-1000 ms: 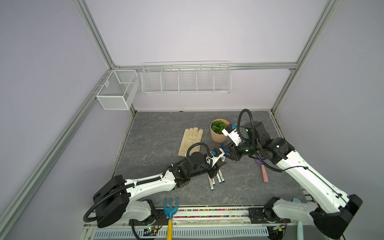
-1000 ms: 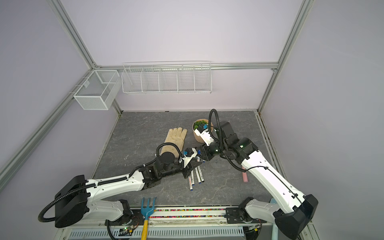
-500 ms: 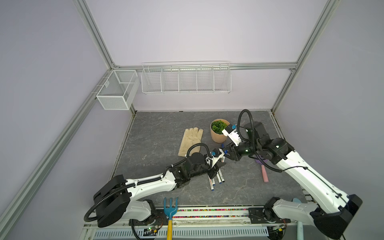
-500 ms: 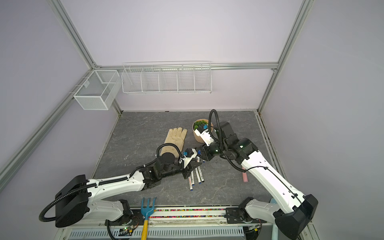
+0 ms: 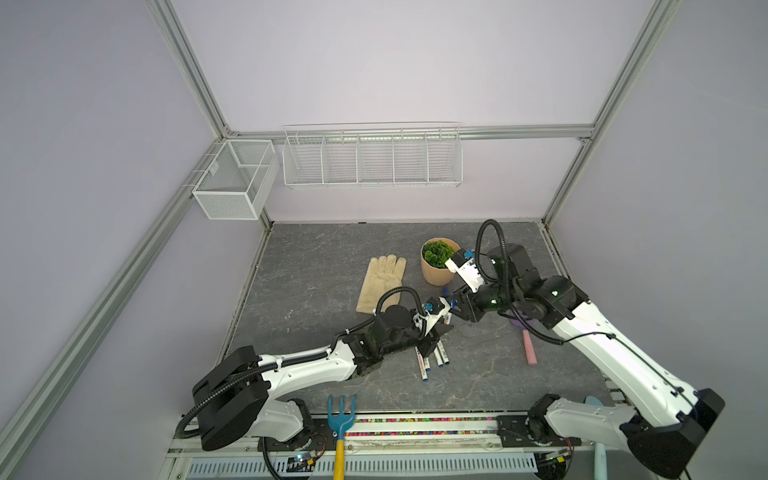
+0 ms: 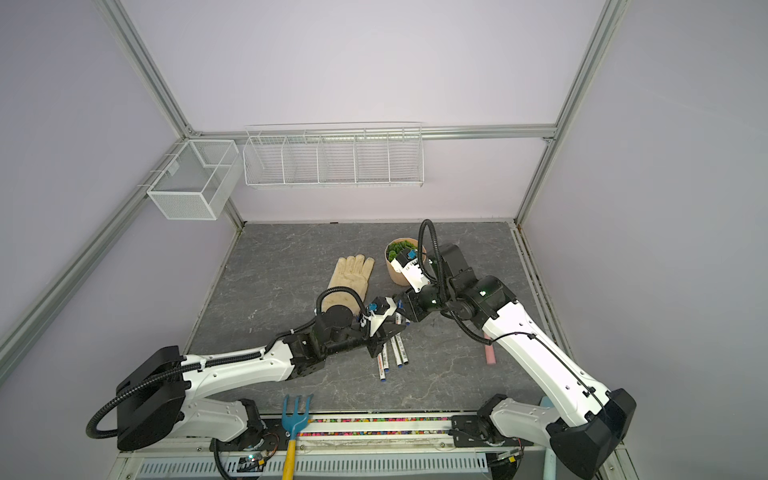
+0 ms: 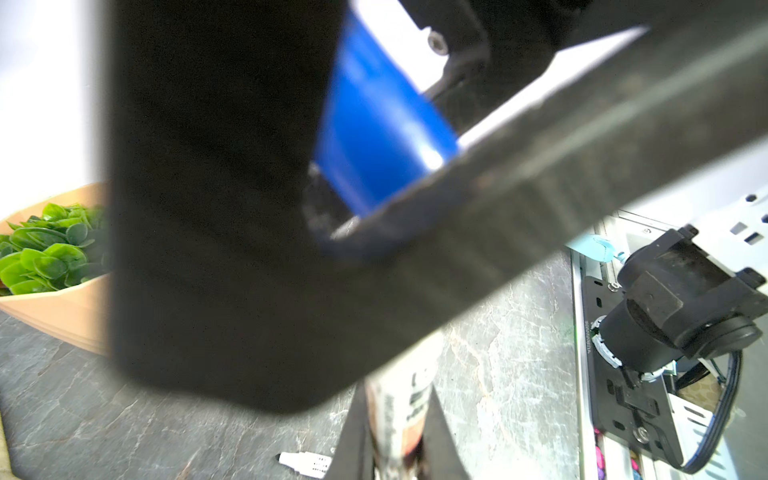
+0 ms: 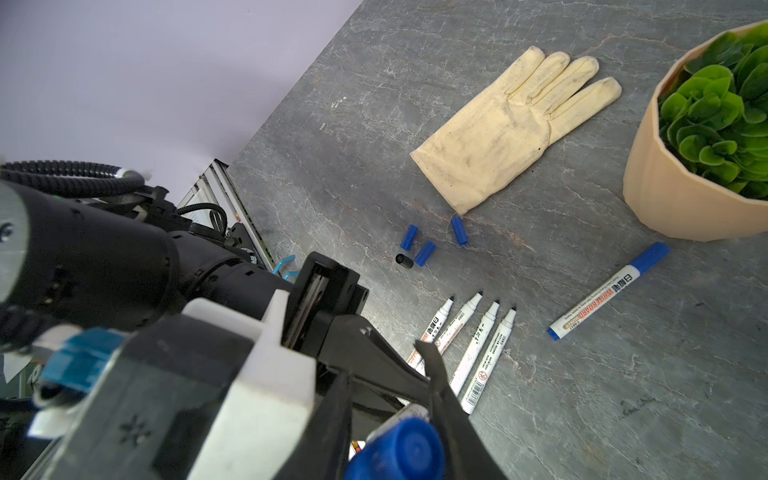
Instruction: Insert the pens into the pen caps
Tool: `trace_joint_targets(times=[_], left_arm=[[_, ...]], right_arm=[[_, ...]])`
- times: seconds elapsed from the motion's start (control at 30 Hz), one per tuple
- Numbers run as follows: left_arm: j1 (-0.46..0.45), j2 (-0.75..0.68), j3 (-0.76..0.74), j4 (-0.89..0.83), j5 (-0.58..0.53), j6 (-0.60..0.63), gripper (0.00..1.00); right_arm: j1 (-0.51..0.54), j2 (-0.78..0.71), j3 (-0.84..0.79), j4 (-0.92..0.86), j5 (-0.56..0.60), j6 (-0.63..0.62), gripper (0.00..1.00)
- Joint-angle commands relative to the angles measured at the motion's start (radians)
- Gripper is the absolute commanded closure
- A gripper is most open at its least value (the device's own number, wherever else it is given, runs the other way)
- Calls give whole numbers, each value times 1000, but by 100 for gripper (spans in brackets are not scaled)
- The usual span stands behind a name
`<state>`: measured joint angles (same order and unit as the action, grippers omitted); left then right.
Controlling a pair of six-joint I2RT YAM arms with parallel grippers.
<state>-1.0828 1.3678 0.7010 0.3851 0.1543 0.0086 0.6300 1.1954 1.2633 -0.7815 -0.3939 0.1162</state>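
Nearest the front edge of the table (image 5: 316,266) we find a blue garden fork (image 5: 341,413) with a yellow handle. Just beyond it, four uncapped pens (image 8: 478,345) lie side by side on the table. They have white barrels with printed labels and barcodes, and their dark tips point toward the far side. Above these pens the two end effectors meet. The left end effector (image 7: 397,415) is clenched on a pen (image 7: 405,386), whose white, labelled barrel runs out between the two fingers. The right end effector (image 8: 392,419) is grasping a blue cap (image 8: 399,453) across its sides, closed end facing the right wrist camera. This cap sits in line with the held pen, right at its tip end. We cannot tell how far the tip is seated, because the fingers cover the joint. Farther back, three loose blue caps (image 8: 424,253) and one black cap (image 8: 404,260) lie close together on the table, apart from both end effectors. The black cap lies just beside a blue one. One capped pen (image 8: 609,291), with a blue cap fitted and a blue end plug, lies alone near the foot of a tan pot (image 8: 685,187) holding a green plant. A cream glove (image 8: 511,133) lies flat beside the pot, its cuff just beside one loose blue cap. On the far wall hangs a white wire rack (image 5: 372,158).
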Motion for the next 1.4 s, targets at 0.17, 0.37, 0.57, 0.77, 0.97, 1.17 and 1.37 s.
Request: trace_joint_targets(times=[0.17,0.37,0.57,0.77,0.97,1.17,1.37], left_arm=[[-9,48,-26,-111,13,-6,100],[-9,39,-61,-96,5,-26,100],[-9,4,-97,-92,-20,-56,100],[-9,-27,-107,-107,-26,-54,100],[-9,-29,-86,-133,-32,-42,100],[-9,-39,-84,-140,-40,-50,100],[-9,-47,-82,-150,-53,-45,100]], right_arm=[[12,-25,-7,101,-95,16,80],[-19,-23,-18,145,-26,77,91],[-73,-25,-79,159,127,196,93],[-86,19,-294,146,361,360,90],[-87,157,-458,234,443,418,87],[-89,306,-487,295,499,446,83],[-90,383,-466,306,484,465,71]])
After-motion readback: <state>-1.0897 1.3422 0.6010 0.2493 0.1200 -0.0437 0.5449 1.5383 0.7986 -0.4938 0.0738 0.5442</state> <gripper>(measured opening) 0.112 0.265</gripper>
